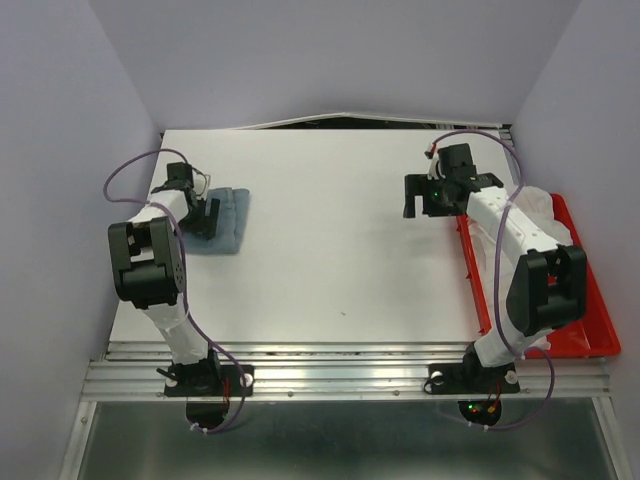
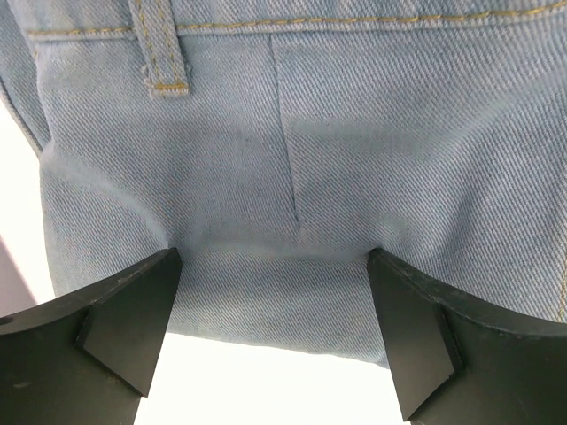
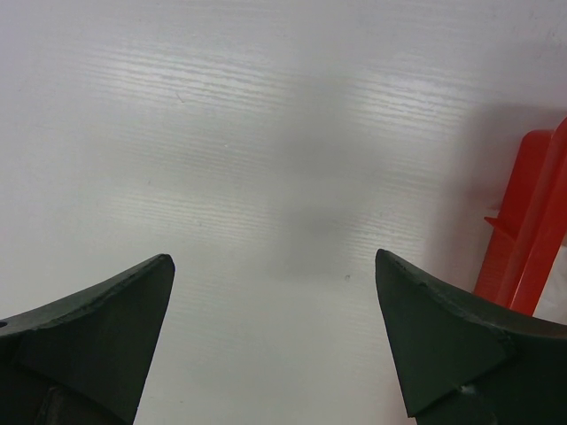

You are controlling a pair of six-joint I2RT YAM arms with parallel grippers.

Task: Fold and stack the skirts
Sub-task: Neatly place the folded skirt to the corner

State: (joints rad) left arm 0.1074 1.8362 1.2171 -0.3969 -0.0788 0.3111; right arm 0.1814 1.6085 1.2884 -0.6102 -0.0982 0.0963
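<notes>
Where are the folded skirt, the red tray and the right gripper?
folded skirt [image 1: 232, 215], top view, its uncovered part.
red tray [image 1: 598, 325], top view, its near right rim.
right gripper [image 3: 273, 258], right wrist view, midway between its open fingertips.

The folded skirt [image 1: 228, 222] is lying on the table [image 1: 330, 260] at the left of the frame, close to the table's left edge. The left gripper [image 1: 208, 216] is hanging over its left part, fingers [image 2: 124, 319] sitting either side of the cloth's lower edge in the wrist view. The tray [image 1: 598, 318] is sitting along the table's right edge, a crumpled heap [image 1: 545, 203] lying in its upper end. The right gripper [image 1: 412, 197] is hovering over bare table just left of it.
</notes>
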